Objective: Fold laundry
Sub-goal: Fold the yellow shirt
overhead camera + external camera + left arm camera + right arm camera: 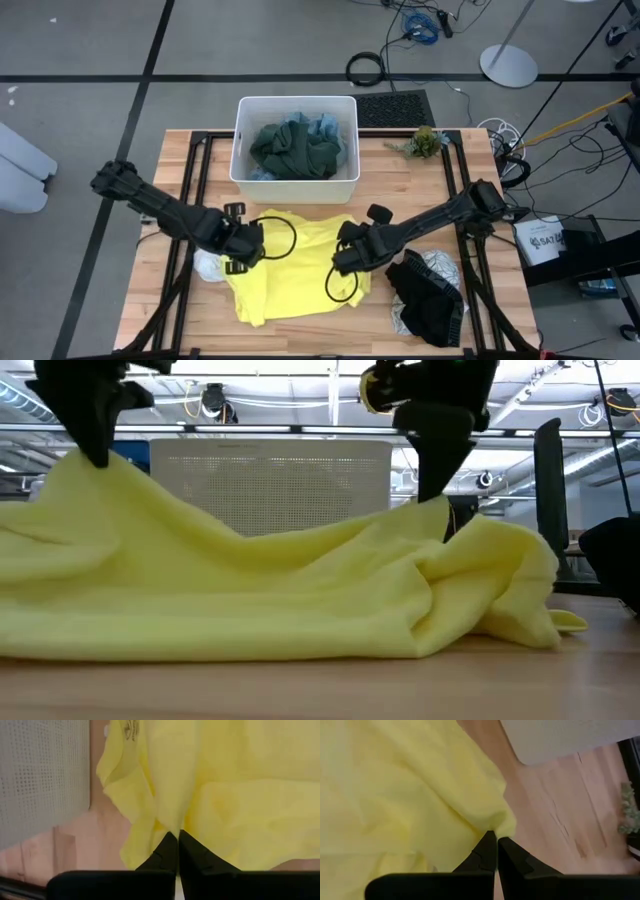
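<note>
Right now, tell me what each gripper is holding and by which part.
Both are shut on the bright yellow cloth garment: the left gripper pinches its left edge, the right gripper its right edge, both lifted off the table.

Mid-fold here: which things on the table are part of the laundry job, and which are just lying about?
Job:
- yellow shirt, pinched by the left claw and right claw
- dark green garment and light blue cloth in the tub
- black garment
- small white cloth

Lying about:
- white tub
- small plant
</note>
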`<control>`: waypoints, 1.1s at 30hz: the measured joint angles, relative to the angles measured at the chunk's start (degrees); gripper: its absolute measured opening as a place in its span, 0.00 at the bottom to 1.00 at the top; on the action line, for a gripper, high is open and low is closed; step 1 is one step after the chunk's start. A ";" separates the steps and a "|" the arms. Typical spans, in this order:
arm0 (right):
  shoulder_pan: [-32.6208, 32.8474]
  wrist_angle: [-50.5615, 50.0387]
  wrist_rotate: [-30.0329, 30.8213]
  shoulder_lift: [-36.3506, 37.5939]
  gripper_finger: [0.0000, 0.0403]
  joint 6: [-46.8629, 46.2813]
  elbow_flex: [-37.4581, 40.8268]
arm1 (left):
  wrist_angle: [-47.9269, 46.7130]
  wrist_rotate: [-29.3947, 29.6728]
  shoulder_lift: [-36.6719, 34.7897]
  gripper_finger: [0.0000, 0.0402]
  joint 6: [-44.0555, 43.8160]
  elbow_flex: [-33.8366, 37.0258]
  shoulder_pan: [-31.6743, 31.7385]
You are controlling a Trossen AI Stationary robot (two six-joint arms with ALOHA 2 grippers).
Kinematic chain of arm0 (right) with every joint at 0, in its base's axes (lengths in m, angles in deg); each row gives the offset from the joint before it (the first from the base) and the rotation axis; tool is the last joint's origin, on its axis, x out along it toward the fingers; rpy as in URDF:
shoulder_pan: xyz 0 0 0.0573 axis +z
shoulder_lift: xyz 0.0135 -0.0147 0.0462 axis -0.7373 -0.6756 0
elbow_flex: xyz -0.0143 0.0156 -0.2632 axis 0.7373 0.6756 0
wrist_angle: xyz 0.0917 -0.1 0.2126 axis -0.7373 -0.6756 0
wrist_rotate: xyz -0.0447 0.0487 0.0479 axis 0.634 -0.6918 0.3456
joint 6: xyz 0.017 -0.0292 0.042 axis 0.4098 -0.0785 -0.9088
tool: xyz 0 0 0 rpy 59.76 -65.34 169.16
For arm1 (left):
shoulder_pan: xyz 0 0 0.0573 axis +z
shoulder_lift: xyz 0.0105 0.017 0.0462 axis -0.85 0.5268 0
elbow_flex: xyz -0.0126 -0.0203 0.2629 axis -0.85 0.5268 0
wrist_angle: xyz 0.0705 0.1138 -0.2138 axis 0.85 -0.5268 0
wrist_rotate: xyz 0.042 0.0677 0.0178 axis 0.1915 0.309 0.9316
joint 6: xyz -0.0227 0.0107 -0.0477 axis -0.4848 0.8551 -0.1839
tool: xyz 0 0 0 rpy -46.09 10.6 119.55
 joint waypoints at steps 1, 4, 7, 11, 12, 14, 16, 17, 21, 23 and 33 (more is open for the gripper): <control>-0.03 -0.10 -0.03 0.00 0.00 0.49 0.15 | 0.06 -0.05 0.01 0.03 -0.03 0.21 0.40; -0.20 0.74 -0.68 0.04 0.00 1.42 0.08 | -0.08 -0.13 -0.02 0.11 -0.05 0.23 1.20; -0.60 1.46 -4.17 0.11 0.02 1.37 0.08 | -1.00 -0.30 -0.02 0.21 -0.05 0.23 1.64; -0.65 3.06 -11.39 0.24 0.09 1.59 0.08 | -4.68 -2.13 -0.02 0.32 -0.23 0.09 1.73; -0.63 3.49 -13.55 0.24 0.12 1.64 0.08 | -5.93 -2.82 0.01 0.33 -0.23 -0.30 1.73; -0.62 4.65 -17.60 0.24 0.19 1.68 0.08 | -7.71 -4.59 0.01 0.35 -0.21 -1.64 1.71; -0.43 6.88 -19.93 0.24 0.26 1.46 0.08 | -9.33 -5.72 -0.17 0.35 -0.20 -3.47 1.71; -0.24 8.13 -20.61 0.24 0.30 1.25 0.08 | -9.90 -5.86 -0.44 0.35 -0.20 -4.45 1.70; 0.64 12.81 -21.99 0.24 0.46 1.42 0.08 | -10.12 -5.29 -3.36 0.35 -0.21 -9.07 1.64; 1.00 13.63 -21.99 0.24 0.54 1.42 0.08 | -8.11 -4.39 -5.58 0.35 -0.39 -10.94 1.57; 1.60 21.68 -16.31 0.21 0.75 -1.27 9.67 | 16.36 -1.12 -16.42 0.36 4.10 -11.45 -3.33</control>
